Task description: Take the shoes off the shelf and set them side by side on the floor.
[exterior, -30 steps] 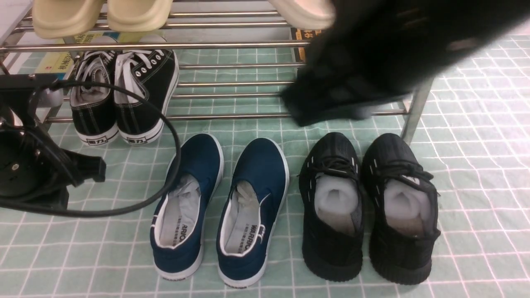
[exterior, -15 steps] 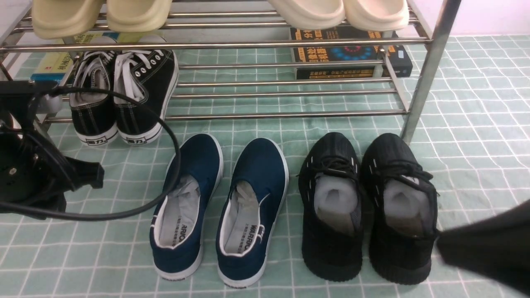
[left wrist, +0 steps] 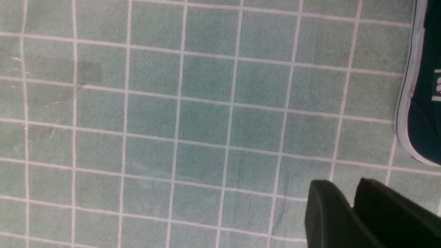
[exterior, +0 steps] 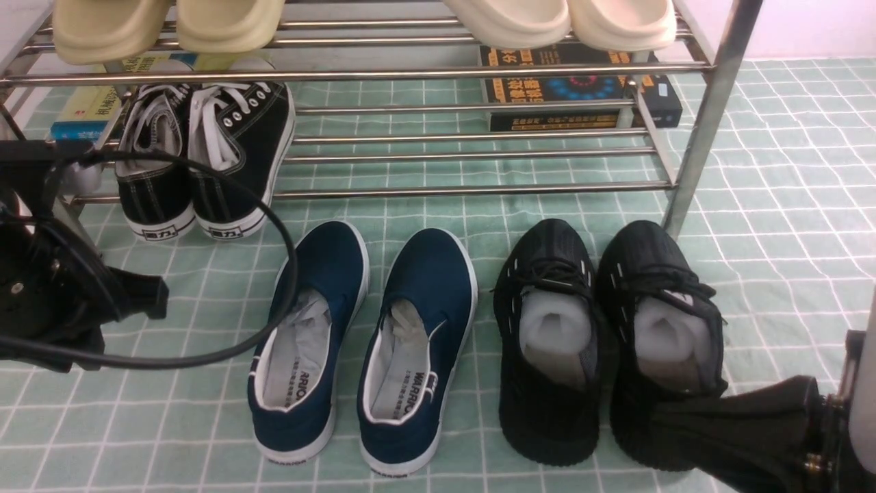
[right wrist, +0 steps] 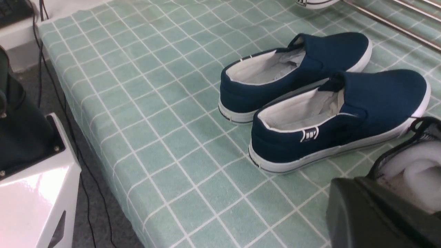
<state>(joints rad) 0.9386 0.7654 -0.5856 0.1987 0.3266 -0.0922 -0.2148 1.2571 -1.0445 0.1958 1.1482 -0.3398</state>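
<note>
The two navy slip-on shoes (exterior: 308,335) (exterior: 417,342) stand side by side on the mint-green gridded floor (exterior: 171,424), toes toward the silver tube shelf (exterior: 410,74). Both also show in the right wrist view (right wrist: 310,65) (right wrist: 361,110), and one heel edge (left wrist: 425,103) shows in the left wrist view. My left gripper (exterior: 147,298) hangs left of the pair, apart from it. Its fingers (left wrist: 324,206) stand slightly open over bare floor with nothing between them. My right gripper (exterior: 684,424) is low at the front right, shut and empty (right wrist: 339,193), over the heel of a black sneaker.
A pair of black knit sneakers (exterior: 547,342) stands right of the navy pair. Black lace-ups (exterior: 205,150) sit on the shelf's lower tier, with books (exterior: 582,92) behind. Cream slippers (exterior: 164,24) (exterior: 561,20) rest on the top tier. A black cable (exterior: 287,274) loops beside the left shoe.
My right arm has swung from in front of the shelf down to the front right corner. The left arm has drifted slightly toward the lower left. The shoes have stayed put.
</note>
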